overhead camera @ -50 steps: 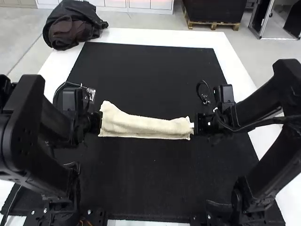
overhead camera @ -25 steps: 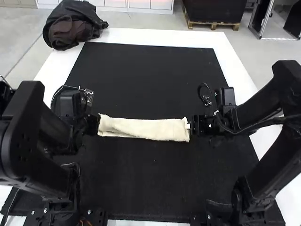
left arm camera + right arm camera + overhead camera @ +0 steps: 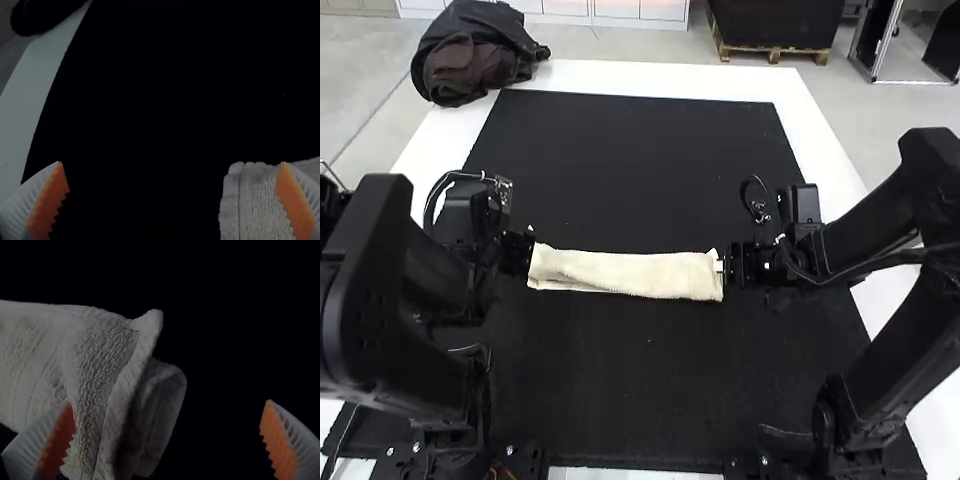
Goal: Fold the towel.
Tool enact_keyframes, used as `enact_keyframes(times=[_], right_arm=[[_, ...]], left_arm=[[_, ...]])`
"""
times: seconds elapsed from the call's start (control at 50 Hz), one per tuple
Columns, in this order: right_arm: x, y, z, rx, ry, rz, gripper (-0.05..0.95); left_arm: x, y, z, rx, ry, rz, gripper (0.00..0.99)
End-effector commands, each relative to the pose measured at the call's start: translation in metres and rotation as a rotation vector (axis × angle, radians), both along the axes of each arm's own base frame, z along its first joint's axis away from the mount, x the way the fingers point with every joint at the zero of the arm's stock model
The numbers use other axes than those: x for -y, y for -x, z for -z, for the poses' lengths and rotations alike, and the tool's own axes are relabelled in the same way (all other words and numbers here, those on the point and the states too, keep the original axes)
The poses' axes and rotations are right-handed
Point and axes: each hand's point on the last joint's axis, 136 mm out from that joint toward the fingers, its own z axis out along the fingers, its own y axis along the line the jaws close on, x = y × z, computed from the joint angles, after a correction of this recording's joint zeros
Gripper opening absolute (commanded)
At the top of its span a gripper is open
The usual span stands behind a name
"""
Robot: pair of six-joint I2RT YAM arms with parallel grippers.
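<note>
Twice saw fingers set wide apart, with the left gripper (image 3: 531,243) and right gripper (image 3: 723,267) at opposite ends of the towel (image 3: 630,274), laid on the black mat (image 3: 630,380) and seemingly folded into a strip.

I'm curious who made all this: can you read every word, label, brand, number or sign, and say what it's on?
None can be read on the cream terry towel, the black rectangular mat or the white table.
Pale specks on the jointed black left arm are too small to make out.
</note>
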Motion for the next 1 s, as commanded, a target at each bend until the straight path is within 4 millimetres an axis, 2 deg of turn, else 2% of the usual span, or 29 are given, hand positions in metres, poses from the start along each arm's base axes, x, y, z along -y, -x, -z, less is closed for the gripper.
enact_keyframes(times=[0.0, 0.38, 0.56, 0.98], right_arm=[[-0.004, -0.014, -0.005, 0.039, 0.024, 0.0, 0.84], [-0.016, -0.026, 0.01, 0.012, 0.042, -0.024, 0.89], [-0.022, -0.029, 0.017, 0.005, 0.045, -0.036, 0.89], [-0.024, -0.035, 0.035, -0.009, 0.067, -0.028, 0.89]], left_arm=[[-0.006, -0.009, -0.03, 0.082, 0.022, -0.031, 0.967], [-0.004, -0.008, -0.045, 0.1, 0.04, -0.032, 0.967], [-0.004, -0.005, -0.046, 0.096, 0.039, -0.034, 0.969], [-0.002, 0.002, -0.06, 0.122, 0.039, -0.024, 0.967]])
